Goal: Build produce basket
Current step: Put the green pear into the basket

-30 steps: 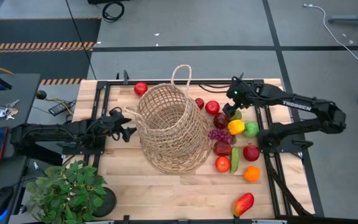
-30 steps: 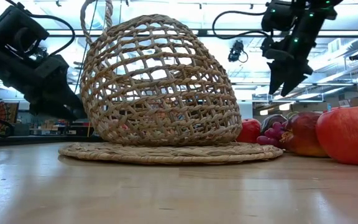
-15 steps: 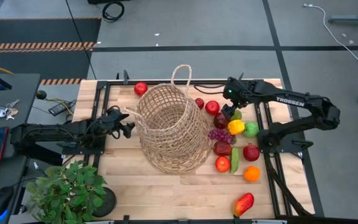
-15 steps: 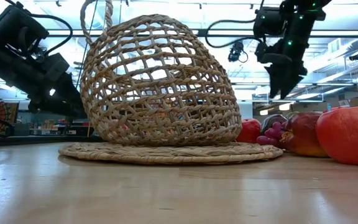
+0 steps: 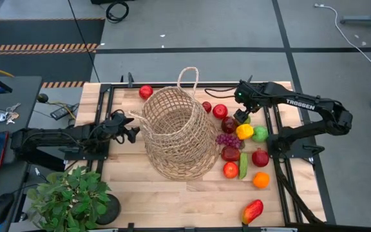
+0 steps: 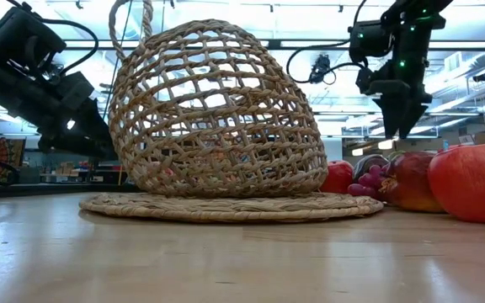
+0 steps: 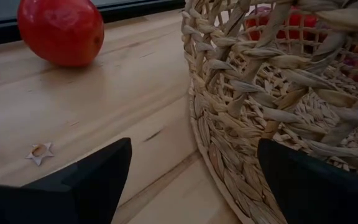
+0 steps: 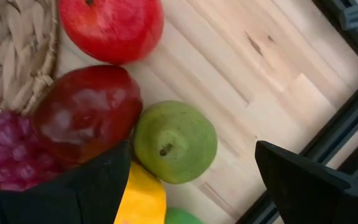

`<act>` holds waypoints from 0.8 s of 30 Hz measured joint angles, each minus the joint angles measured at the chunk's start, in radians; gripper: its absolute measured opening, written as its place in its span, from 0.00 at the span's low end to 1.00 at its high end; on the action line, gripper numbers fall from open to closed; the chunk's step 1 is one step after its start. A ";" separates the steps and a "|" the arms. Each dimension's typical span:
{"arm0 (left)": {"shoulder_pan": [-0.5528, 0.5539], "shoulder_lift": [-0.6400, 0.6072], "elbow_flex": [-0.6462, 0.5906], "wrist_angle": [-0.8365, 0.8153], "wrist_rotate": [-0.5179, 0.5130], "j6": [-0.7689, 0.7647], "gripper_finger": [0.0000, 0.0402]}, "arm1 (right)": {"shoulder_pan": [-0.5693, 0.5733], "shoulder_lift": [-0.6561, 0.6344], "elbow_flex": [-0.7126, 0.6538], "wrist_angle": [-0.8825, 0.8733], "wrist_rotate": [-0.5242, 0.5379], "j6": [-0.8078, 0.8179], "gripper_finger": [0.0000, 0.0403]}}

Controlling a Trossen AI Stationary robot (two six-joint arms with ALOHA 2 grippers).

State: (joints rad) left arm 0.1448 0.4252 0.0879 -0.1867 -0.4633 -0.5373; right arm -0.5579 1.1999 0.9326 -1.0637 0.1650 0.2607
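The basket [image 5: 178, 132] lies at the bench's [image 5: 172, 200] centre. The produce [image 5: 240, 145] is clustered beside it toward the right edge. The right gripper [image 5: 242, 117] hangs over a green pear [image 8: 175, 142], jaws apart, holding nothing. The left gripper [image 5: 133, 131] sits just beside the basket's left wall, jaws apart, empty.

Off the table's near-left corner you have a leafy potted plant [image 5: 69, 196], and just beside it a computer mouse [image 5: 0, 209] on the dark desk [image 5: 8, 96]. On that desk you can also see a bunch of keys [image 5: 2, 115]. A small star-shaped scrap [image 7: 40, 152] lies on the wooden table [image 5: 172, 193].
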 joint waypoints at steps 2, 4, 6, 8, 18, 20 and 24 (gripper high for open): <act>0.000 0.000 0.000 0.000 0.000 0.000 0.89 | 0.000 0.000 -0.019 0.000 0.000 0.001 0.86; 0.000 0.000 0.000 0.000 0.000 0.000 0.89 | 0.001 0.000 -0.040 0.001 -0.002 0.005 0.86; 0.000 0.000 0.001 0.000 0.000 0.000 0.89 | 0.006 0.000 -0.057 0.014 -0.005 0.009 0.86; 0.000 0.000 0.001 0.001 0.000 0.000 0.89 | 0.010 0.000 -0.069 0.032 -0.006 0.014 0.86; 0.000 0.000 0.002 0.001 0.000 0.000 0.89 | 0.055 0.000 -0.078 0.075 -0.008 0.054 0.86; 0.000 0.000 0.002 0.001 0.000 0.000 0.89 | 0.063 0.000 -0.078 0.091 -0.008 0.056 0.86; 0.000 0.000 0.002 0.001 0.000 0.000 0.89 | 0.071 -0.001 -0.090 0.125 -0.008 0.058 0.86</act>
State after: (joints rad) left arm 0.1448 0.4251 0.0898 -0.1856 -0.4630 -0.5369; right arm -0.4868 1.1992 0.8423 -0.9391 0.1574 0.3191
